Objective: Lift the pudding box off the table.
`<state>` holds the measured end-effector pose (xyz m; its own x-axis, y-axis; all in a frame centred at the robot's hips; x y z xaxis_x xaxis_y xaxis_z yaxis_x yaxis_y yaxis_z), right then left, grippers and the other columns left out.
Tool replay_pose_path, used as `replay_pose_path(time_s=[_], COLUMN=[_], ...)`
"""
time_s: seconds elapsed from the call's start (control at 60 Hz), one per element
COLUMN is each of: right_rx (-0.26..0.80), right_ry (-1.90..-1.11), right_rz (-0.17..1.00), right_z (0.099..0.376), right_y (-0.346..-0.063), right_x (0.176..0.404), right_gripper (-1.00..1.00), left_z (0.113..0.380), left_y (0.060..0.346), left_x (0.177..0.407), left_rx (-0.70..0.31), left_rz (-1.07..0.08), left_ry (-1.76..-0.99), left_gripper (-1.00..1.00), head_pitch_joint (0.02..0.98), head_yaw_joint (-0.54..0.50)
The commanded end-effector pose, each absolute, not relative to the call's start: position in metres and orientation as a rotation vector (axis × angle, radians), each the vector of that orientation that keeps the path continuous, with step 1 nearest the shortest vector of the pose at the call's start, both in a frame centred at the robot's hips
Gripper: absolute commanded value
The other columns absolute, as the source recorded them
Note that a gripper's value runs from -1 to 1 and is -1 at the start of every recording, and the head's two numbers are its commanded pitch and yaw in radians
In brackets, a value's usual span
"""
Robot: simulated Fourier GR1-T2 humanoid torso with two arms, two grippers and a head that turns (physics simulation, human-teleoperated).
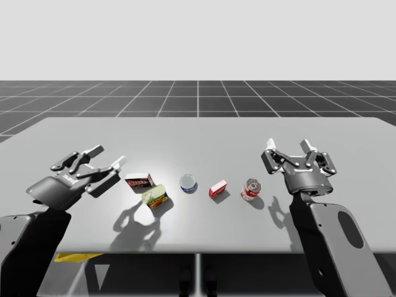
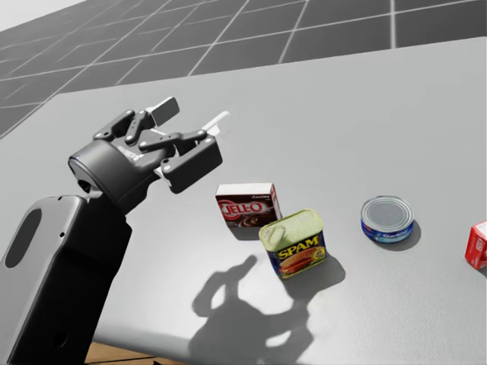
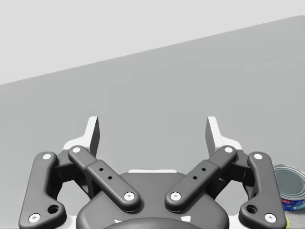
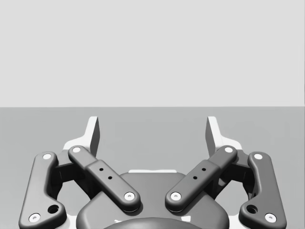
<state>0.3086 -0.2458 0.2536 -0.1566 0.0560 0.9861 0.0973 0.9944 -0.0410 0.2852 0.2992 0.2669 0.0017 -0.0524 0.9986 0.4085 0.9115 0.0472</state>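
Observation:
The pudding box (image 1: 140,180) (image 2: 247,205) is small and dark red with a white top, standing on the grey table (image 1: 198,139) left of centre. My left gripper (image 1: 106,158) (image 2: 194,114) (image 3: 152,131) hovers open above the table, to the left of the box and apart from it, with nothing between its fingers. My right gripper (image 1: 289,146) (image 4: 152,131) is open too, far off at the right side of the table, holding nothing.
A yellow-green rectangular tin (image 1: 155,197) (image 2: 295,243) lies right beside the pudding box, at its near right. Further right sit a flat blue can (image 1: 189,183) (image 2: 387,219) (image 3: 289,187), a small red box (image 1: 218,189) (image 2: 478,245) and a red can (image 1: 250,189).

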Motion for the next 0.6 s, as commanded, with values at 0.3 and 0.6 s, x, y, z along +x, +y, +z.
replay_pose_path(time_s=[0.3, 0.6], right_rx=[-0.125, -0.133], right_ry=[-1.732, -1.739], right_rz=[-0.028, -0.032], right_z=[0.253, 0.253], right_y=[-0.246, -0.247], right_x=[0.309, 0.310], right_gripper=[-1.00, -1.00], left_z=[0.210, 0.179], left_y=[0.365, 0.373], left_x=[0.279, 0.302], left_rx=[-0.392, -0.480], left_rz=[-0.634, -0.784], left_ry=[-1.352, -1.250], left_gripper=[-1.00, -1.00], head_pitch_joint=[0.766, 0.770], head_yaw_joint=[0.40, 0.40])
